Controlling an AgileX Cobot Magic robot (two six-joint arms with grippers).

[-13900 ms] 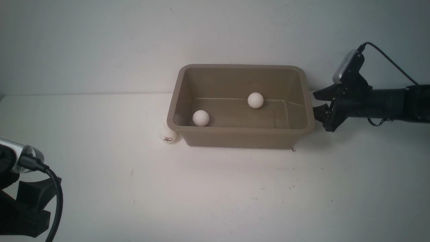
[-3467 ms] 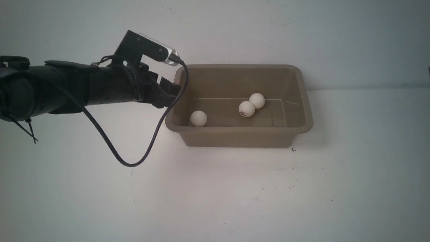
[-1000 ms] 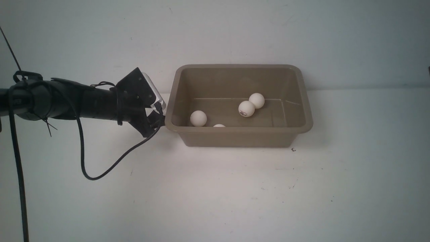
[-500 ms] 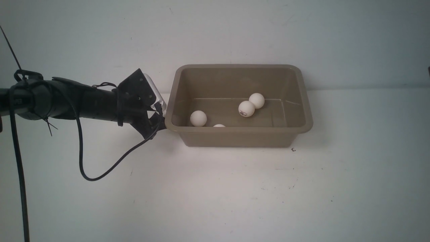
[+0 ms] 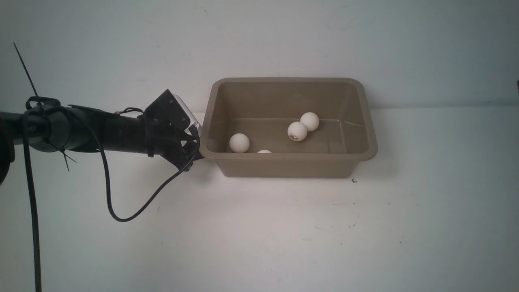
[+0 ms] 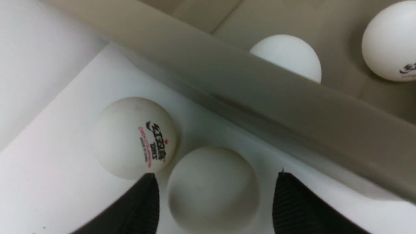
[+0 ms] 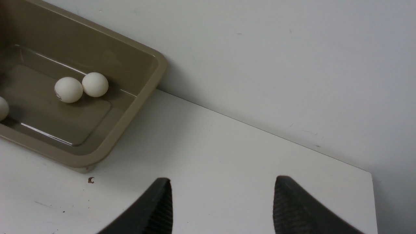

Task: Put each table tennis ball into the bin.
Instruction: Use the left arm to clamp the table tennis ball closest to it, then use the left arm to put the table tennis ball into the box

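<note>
Straddling the plain ball (image 6: 213,191) on the tabletop (image 5: 259,227), the left claw (image 6: 216,177) has its jaws apart, one finger on each side. A thin gap shows on both sides, narrower on the side away from the bin, so nothing is gripped yet. This ball lies just outside the left end wall of the bin (image 5: 284,166), close to its near-left corner. The front view hides it behind the claw.

The logo ball (image 6: 135,138) sits on the tabletop right beside the plain ball, touching it or nearly so. It is outside the jaws, next to the finger that is farther from the bin.

Four balls are already in the bin. One is by the left wall (image 5: 239,142), and one shows only as a white cap over the near rim (image 5: 264,151). A printed one (image 5: 297,131) touches a plain one (image 5: 309,121) toward the far middle.

The right claw (image 7: 222,180) is open and empty over bare tabletop, well to the right of the bin and out of the front view. The left arm is plainly the nearer one for both loose balls.

What matters for the next move is that the target is centred between the fingers, with the bin wall immediately to its right and the flared rim above it. A ball has no long axis to line up, so closing should be enough. The outer finger, though, has to slip in beside the logo ball and may nudge it away. After that, I judge the lift should go up past the rim before swinging right.
</note>
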